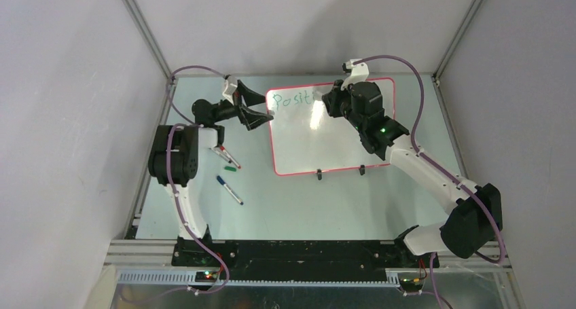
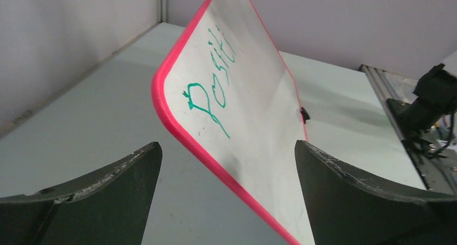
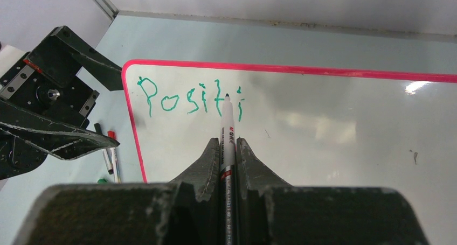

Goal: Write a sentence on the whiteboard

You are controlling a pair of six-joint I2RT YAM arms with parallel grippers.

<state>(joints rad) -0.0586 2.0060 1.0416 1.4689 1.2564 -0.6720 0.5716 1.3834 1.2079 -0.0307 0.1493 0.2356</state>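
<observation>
The whiteboard (image 1: 333,142) stands tilted at the back of the table, white with a red-pink rim (image 2: 178,132). The sentence (image 3: 188,97) reads "Positi" in thin green letters at its top left (image 1: 291,98). My right gripper (image 3: 227,142) is shut on a white marker (image 3: 227,129). The marker's dark tip sits by the last letters. My left gripper (image 2: 227,144) is open wide at the board's left edge. The rim runs between its fingers (image 2: 134,169) without touching either. In the top view the left gripper (image 1: 261,108) is at the board's upper left and the right gripper (image 1: 329,100) at the right end of the writing.
Several loose markers (image 1: 227,159) lie on the table left of the board, one blue-capped (image 1: 229,190). They also show in the right wrist view as pens (image 3: 110,156). Grey enclosure walls stand close on three sides, and the board's two black feet (image 1: 319,174) point toward the arms.
</observation>
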